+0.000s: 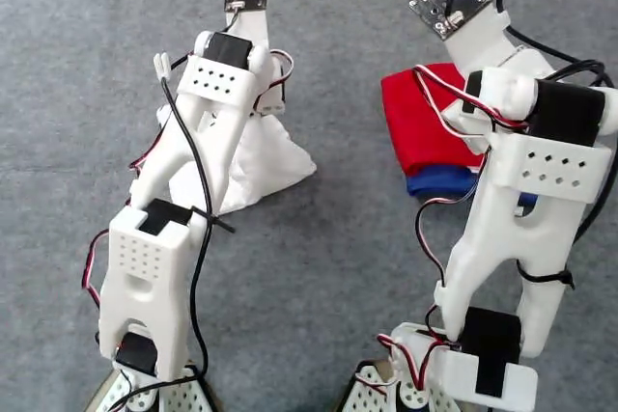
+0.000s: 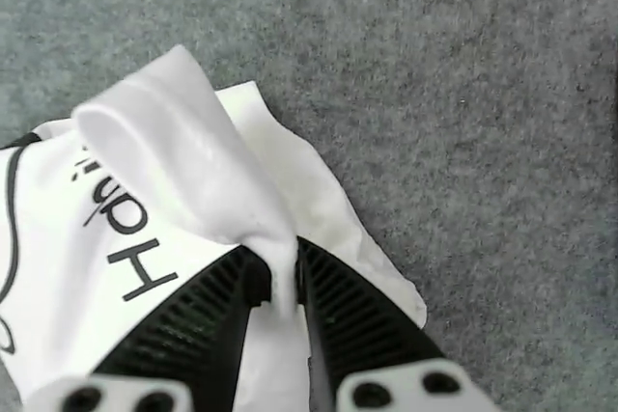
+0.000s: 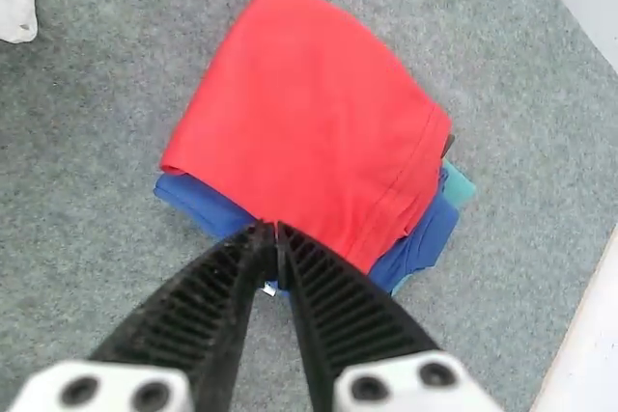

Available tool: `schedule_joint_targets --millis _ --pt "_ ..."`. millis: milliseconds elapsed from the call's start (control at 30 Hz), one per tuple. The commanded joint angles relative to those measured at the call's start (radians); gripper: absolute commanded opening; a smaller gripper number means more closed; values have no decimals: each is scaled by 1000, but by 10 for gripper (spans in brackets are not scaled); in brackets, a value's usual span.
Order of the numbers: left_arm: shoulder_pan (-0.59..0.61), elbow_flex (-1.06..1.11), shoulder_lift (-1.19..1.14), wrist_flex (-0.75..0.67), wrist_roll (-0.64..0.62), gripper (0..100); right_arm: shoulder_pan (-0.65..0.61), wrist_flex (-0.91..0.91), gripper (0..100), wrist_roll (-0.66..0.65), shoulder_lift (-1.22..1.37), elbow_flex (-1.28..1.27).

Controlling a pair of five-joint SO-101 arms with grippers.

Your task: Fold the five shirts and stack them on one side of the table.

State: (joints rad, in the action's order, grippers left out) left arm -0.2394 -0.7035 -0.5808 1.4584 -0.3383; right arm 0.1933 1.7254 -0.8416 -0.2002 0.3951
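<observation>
Left end effector on white shirt

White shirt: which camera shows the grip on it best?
Left wrist view: the left tool pinches a raised fold of the white shirt. High view: the arm covers part of it. Right wrist view: just a corner.

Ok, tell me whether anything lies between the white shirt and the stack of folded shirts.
Nothing lies on the bare mat between the white shirt, pinched in the left gripper, and the stack. But the right gripper sits shut over the stack, so it may block the top.
</observation>
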Motion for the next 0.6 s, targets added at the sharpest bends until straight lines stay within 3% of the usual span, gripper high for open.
schedule_joint_targets --millis 0,300,400,500,567 --pt "-10 -38 11 -31 -8 29 2 -11 15 -6 -22 -1" --pt "-5 -47 -81 -71 -84 35 -28 -8 15 -6 -24 -2" --pt "-5 -47 -86 -69 -91 135 -37 -8 15 -6 -22 -2" --pt "-1 -53 -84 -69 -192 264 -55 -8 15 -6 -22 -2" --pt "15 -102 -84 -61 -233 284 -74 -8 15 -6 -25 -22"
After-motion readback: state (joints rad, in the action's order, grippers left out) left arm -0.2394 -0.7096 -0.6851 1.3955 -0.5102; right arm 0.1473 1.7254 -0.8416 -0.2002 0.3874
